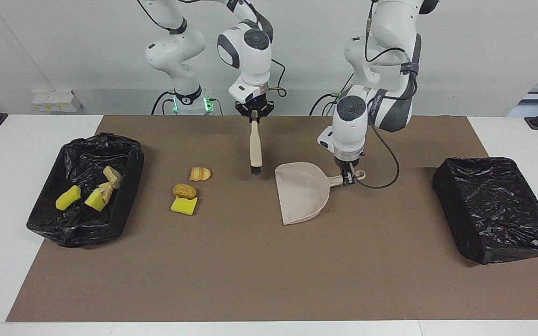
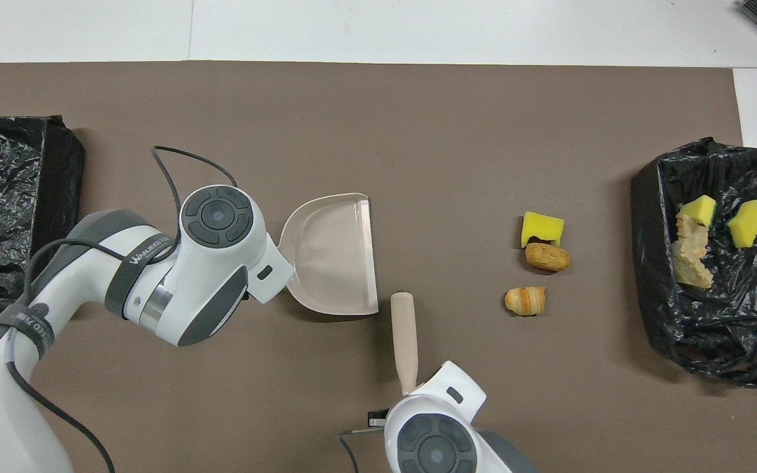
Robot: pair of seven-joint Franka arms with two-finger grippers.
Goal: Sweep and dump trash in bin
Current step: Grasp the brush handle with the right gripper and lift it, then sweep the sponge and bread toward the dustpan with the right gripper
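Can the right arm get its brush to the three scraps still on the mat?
Probably yes. The right hand holds the brush roughly level, and only bare mat lies between it and the three scraps. The dustpan sits toward the left arm's end, out of the way.

Facing cam is sitting high across the table, looking back at both arm bases, taking in the whole brown rectangular paper mat (image 1: pixel 269 261). Overhead cam is looking steeply down from the robots' end, closer in. Both are covering the beige plastic dustpan (image 1: pixel 302 192) (image 2: pixel 332 253), half a turn apart.
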